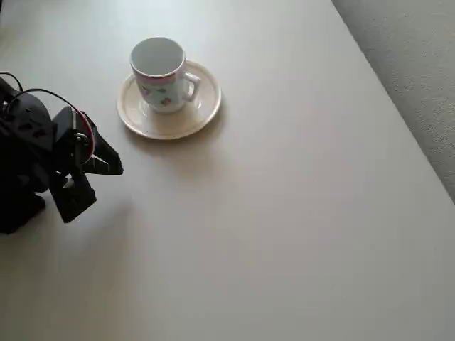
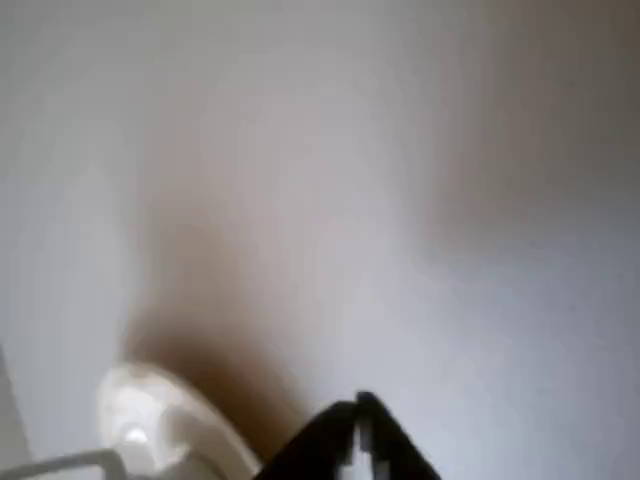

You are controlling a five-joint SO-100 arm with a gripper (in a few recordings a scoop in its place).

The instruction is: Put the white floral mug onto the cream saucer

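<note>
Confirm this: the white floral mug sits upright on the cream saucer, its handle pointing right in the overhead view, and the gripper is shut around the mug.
One part is wrong. The gripper is not around the white floral mug; the overhead view shows it apart from the mug, lower left of the cream saucer, holding nothing. The rest stands: the mug sits upright on the saucer, handle to the right.

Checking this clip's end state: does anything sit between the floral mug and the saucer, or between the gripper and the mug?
Nothing visible does. The white floral mug already stands upright on the cream saucer. Only bare table lies between them and the gripper, which is apart at the overhead view's left, holding nothing.
</note>
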